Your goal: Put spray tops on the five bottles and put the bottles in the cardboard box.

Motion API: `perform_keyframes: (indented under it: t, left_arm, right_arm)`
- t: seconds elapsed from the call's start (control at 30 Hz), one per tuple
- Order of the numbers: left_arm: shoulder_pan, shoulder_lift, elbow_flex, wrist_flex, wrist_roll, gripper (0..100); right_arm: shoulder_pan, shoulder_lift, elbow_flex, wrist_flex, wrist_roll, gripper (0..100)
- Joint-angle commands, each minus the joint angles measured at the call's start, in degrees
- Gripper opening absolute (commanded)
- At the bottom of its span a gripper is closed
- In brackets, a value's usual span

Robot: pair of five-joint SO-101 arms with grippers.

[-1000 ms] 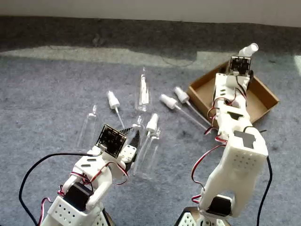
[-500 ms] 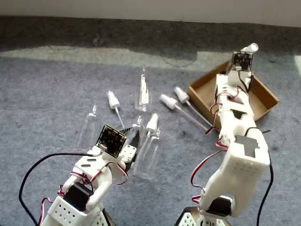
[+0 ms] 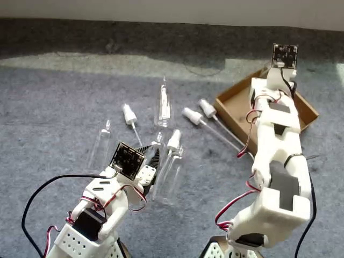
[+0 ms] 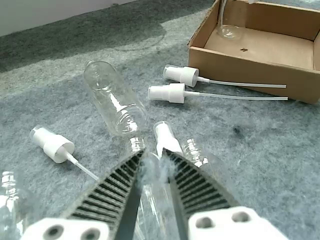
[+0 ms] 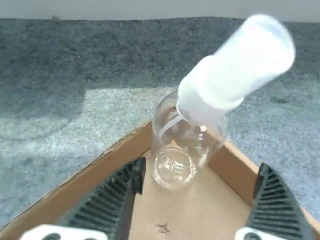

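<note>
Boxed bottle: a clear plastic bottle with a white spray top (image 5: 189,145) leaned in a corner of the shallow brown cardboard box (image 5: 90,185), its base on the box floor.
Right gripper: the right gripper (image 5: 200,170) hung over that corner. Its jaws were spread wide, one on each side of the bottle and apart from it.
Box position: the box sat by the far right corner of the grey carpeted bench (image 3: 64,97).
Loose tops: a white spray top with a long dip tube (image 3: 192,115) and a second like it (image 3: 206,107) lay side by side just beside the box. A third white spray top (image 3: 129,114) lay farther toward the left edge.
Open bottles: an uncapped clear bottle (image 3: 163,105) lay between the third top and the pair. Another uncapped bottle (image 3: 101,144) lay nearer the left edge.
Bottle and top on bench: an uncapped clear bottle with a loose white top (image 3: 171,172) beside it lay toward the near edge, just beside the left gripper (image 4: 154,154).
Left gripper: it sat low over the bench, its jaws narrow and closed above a topless clear bottle (image 4: 134,144) whose neck poked out past the fingertips.
</note>
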State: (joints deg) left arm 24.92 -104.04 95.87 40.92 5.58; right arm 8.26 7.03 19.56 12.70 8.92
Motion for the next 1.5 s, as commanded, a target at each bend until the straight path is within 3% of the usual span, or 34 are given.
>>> perform_keyframes:
  t: [0.0,0.47,0.77,1.03,1.33,1.47]
  left_arm:
    - [-0.9,-0.7,1.2,-0.1,0.1,0]
    - [-0.9,-0.7,1.2,-0.1,0.1,0]
    - [-0.9,-0.7,1.2,-0.1,0.1,0]
    - [-1.0,-0.7,1.2,-0.1,0.1,0]
    - [-1.0,-0.7,1.2,-0.1,0.1,0]
    - [-1.0,-0.7,1.2,-0.1,0.1,0]
  right_arm:
    - [0.0,-10.3,-1.3,7.8,0.6,29.8]
    - [-0.4,-33.5,0.3,43.1,0.4,29.7]
    - [-6.8,-34.0,13.7,53.9,0.4,29.6]
    - [-10.2,-41.7,8.7,70.2,0.4,29.6]
    - [-10.2,-65.9,11.3,72.0,0.4,29.6]
    - [-10.2,-75.5,20.3,64.8,0.4,29.6]
